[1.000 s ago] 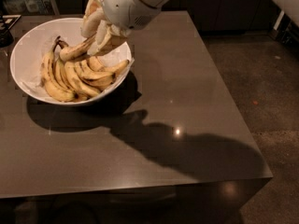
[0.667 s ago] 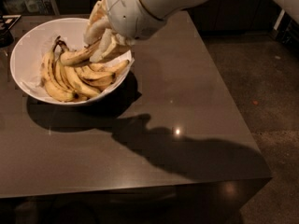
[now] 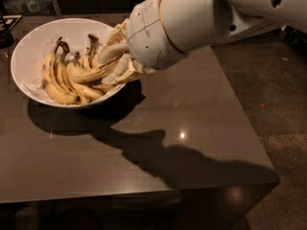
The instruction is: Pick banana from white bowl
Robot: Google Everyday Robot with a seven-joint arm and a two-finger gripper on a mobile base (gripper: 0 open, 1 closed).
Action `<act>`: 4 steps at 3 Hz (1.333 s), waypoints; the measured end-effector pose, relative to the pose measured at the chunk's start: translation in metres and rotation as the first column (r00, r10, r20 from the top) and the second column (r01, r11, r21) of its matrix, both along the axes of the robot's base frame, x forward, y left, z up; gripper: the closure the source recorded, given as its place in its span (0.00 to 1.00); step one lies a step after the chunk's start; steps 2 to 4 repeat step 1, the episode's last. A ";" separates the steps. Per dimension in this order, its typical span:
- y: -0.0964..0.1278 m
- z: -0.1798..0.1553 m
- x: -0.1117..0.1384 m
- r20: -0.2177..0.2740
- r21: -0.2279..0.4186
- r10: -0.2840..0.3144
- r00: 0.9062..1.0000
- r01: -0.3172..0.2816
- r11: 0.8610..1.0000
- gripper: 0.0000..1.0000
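Off to the pincer's left the white bowl (image 3: 29, 51) sits on the desk (image 3: 192, 119), with shorter bananas (image 3: 57, 80) heaped beyond and crowding the long banana (image 3: 91, 74), which runs right up to the pincer. The pincer (image 3: 111, 65) hangs over the bowl's right rim at that banana's end, probably to draw it from the heap. I cannot tell whether it is gripping the banana yet.

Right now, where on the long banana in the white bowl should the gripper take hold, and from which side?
Grip the banana near its right end, coming over the right rim of the white bowl, where the gripper sits. It lies topmost across the shorter bananas, so that end is probably the freest.
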State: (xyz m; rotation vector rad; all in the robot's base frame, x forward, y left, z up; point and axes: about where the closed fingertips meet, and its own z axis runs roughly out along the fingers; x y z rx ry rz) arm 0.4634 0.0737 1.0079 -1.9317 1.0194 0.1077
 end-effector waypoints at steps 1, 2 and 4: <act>-0.001 0.000 -0.001 -0.001 0.001 -0.002 1.000 0.002 1.000 1.00; -0.001 0.000 -0.001 -0.001 0.001 -0.002 1.000 0.002 1.000 1.00; -0.001 0.000 -0.001 -0.001 0.001 -0.002 1.000 0.002 1.000 1.00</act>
